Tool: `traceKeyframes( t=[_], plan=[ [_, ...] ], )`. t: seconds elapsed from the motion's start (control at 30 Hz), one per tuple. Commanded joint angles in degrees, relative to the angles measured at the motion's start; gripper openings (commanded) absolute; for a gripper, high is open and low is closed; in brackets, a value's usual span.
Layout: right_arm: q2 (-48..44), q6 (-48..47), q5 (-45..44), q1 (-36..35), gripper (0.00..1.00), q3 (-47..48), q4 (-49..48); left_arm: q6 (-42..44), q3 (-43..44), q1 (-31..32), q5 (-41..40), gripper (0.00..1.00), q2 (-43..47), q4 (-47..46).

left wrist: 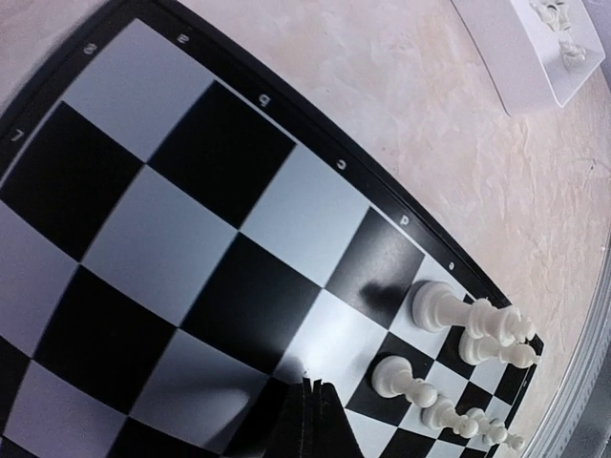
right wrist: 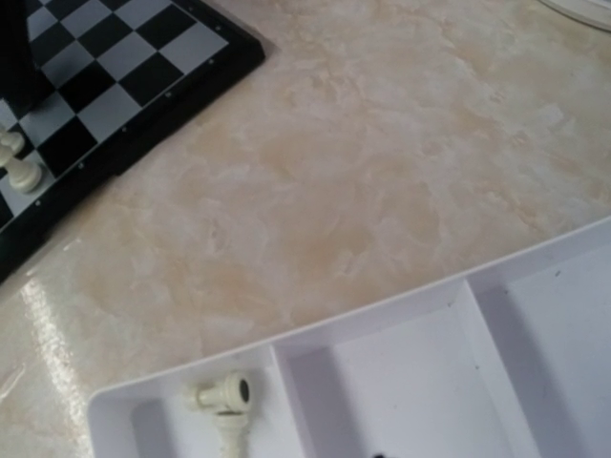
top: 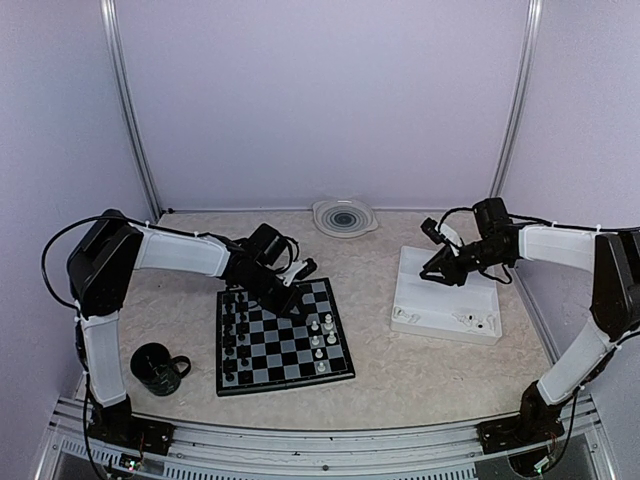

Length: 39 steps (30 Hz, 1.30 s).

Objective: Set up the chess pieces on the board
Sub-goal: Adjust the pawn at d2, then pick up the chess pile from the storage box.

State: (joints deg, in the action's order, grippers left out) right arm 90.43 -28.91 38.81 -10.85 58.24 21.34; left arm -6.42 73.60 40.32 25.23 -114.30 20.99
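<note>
Hovering low over the far part of the flat black-and-grey checkered chessboard [top: 290,360]: left gripper [left wrist: 310,405], fingers pressed together. Tiny white plastic chessmen [left wrist: 468,324] stand along the board's right edge, black chessmen [top: 231,335] along its left. Right gripper [top: 433,271] sits above the white compartment tray [top: 445,298] by the table's right edge; fingers partly open. Loose white pieces [right wrist: 224,396] lie in a corner compartment of the tray.

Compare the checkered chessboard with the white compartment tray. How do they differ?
Colour: the black-and-grey checkered chessboard has a black border; the white plastic compartment tray is plain white.
Shape: the chessboard is flat; the tray has raised walls and dividers.
Contents: white chess pieces stand upright on the chessboard; a white piece in the tray lies on its side.
Shared: both rest on the beige table.
</note>
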Motion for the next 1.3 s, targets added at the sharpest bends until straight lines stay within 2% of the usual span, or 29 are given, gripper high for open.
traceKeyframes(
  t=[0.0, 0.23, 0.33, 0.47, 0.6, 0.93, 1.1, 1.27],
  plan=[
    [1.04, -0.52, 1.17, 0.56, 0.29, 1.60, 1.19, -1.32, 2.24, -0.77, 0.06, 0.00, -0.88, -1.87],
    [2.08, -1.29, 1.04, 0.44, 0.33, 3.51, 3.95, -2.15, 2.52, -0.63, -3.41, 0.01, 1.68, -2.93],
    [4.96, -3.90, 0.40, -0.03, 0.33, 5.50, 9.18, -1.97, 4.26, 0.59, -8.72, 0.12, 6.17, -2.79],
    [7.55, -5.84, -0.32, -0.55, 0.30, 6.16, 13.60, 0.66, 6.96, 4.28, -17.87, 0.34, 12.43, -3.88],
    [5.40, -5.99, -2.47, -0.57, 0.29, 5.75, 15.38, 2.04, 7.91, 6.84, -22.18, 0.45, 16.08, -7.09],
    [-3.56, -10.07, -19.09, 2.00, 0.24, 0.83, 23.01, 2.99, 0.36, 7.23, -22.25, 0.49, 19.62, -15.13],
    [-7.48, -11.46, -22.35, 6.10, 0.22, -2.51, 25.67, 2.96, -2.33, 7.23, -22.29, 0.50, 19.78, -15.36],
    [-8.85, -11.91, -25.17, 6.46, 0.21, -5.41, 24.25, 3.12, -1.71, 7.24, -21.47, 0.50, 19.34, -14.41]
  ],
)
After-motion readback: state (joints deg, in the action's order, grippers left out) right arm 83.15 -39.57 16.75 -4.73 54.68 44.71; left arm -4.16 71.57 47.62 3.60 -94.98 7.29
